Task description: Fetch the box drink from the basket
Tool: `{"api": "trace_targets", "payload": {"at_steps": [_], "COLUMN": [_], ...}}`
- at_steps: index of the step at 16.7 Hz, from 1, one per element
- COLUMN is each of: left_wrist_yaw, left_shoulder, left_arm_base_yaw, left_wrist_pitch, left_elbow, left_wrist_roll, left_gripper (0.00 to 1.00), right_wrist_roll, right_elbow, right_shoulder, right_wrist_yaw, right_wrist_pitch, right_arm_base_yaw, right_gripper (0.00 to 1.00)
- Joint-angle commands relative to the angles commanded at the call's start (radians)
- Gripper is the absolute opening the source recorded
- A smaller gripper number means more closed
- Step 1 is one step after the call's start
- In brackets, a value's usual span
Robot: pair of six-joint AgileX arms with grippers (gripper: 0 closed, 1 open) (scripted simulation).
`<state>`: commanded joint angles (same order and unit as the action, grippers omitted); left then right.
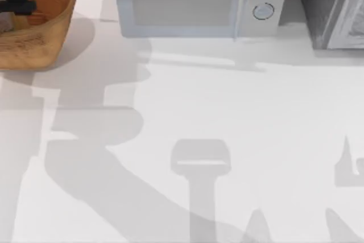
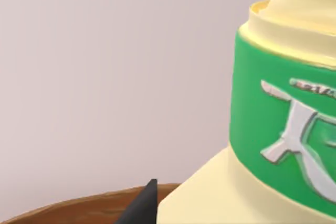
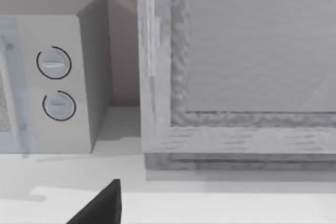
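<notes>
Filling the right of the left wrist view, a green-labelled bottle (image 2: 273, 129) sat beside the left gripper (image 1: 14, 1), above the basket (image 1: 51, 27); whether its fingers pinched it, I couldn't tell.

I see the basket (image 1: 40, 32) at the table's (image 1: 227, 118) far left corner, my left gripper (image 1: 17, 1) over its inside. A green-labelled bottle (image 2: 273, 129) sits close by that gripper, above the basket rim. Microwave (image 1: 199, 1) stands at the back centre, a cabinet (image 1: 335, 7) to its right.
</notes>
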<state>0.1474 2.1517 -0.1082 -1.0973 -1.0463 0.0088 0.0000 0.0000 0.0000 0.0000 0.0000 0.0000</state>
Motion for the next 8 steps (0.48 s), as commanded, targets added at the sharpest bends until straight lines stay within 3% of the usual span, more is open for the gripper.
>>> {"api": "trace_targets", "payload": {"at_steps": [4,8], "left_wrist_yaw": [0.000,-0.001], "left_shoulder": [-0.030,-0.103], "left_arm_base_yaw": [-0.006,-0.006], "left_wrist_pitch": [0.017,0.148], "left_elbow": [-0.006,-0.064], "left_wrist_roll": [0.004,0.004], "left_gripper": [0.00,0.00], "right_wrist_roll": [0.000,0.000], "right_elbow": [0.000,0.000], "right_shoulder": [0.000,0.000], "right_wrist_yaw": [0.000,0.000], "right_wrist_pitch": [0.000,0.000], "right_arm_base_yaw": [0.000,0.000], "right_gripper": [1.00,1.00]}}
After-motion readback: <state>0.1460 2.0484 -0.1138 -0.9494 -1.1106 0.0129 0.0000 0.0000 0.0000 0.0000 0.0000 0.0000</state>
